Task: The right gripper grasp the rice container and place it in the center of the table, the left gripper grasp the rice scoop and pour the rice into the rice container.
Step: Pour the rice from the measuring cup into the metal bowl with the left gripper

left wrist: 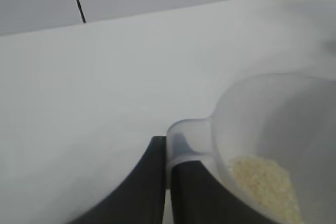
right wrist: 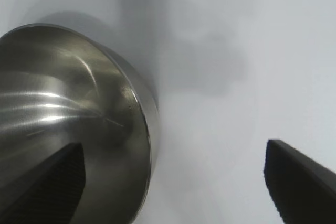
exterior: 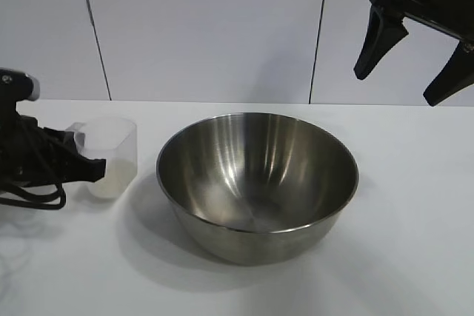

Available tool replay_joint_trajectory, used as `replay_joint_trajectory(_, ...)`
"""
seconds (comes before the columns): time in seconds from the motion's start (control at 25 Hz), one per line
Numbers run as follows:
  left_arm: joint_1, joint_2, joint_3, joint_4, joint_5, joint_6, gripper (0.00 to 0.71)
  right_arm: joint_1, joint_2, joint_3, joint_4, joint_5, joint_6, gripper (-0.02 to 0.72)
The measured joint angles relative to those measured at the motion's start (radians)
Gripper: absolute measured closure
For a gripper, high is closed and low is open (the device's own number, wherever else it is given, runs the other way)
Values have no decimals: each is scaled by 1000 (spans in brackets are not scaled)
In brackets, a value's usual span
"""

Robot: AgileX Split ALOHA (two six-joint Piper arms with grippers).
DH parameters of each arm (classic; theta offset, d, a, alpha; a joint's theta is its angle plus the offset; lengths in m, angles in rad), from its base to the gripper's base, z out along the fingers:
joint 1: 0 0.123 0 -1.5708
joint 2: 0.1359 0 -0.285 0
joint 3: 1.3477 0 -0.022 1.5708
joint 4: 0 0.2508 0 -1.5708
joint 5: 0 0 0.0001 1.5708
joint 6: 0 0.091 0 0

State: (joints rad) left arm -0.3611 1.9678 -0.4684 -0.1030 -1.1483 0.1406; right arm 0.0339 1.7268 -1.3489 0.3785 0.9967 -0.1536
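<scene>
Left gripper [exterior: 85,170] clamps your rice scoop [exterior: 109,155] by its handle, rice [left wrist: 265,184] inside, beside the steel bowl [exterior: 258,183]. Right gripper [exterior: 406,72] hangs above, fingers wide apart.

No readable text, label, brand, number or sign appears on anything in these views.

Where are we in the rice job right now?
Done: the rice container sits mid-table, and the right gripper hangs open above it. In hand: the left gripper is shut on the rice scoop handle, rice inside. Left: pouring; the container looks empty.
</scene>
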Motion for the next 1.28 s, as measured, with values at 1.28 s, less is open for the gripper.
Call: replay_joint_trajectory(1.28,1,-167,-383,517,514,66,701,0,0,0,0,-5,0,66)
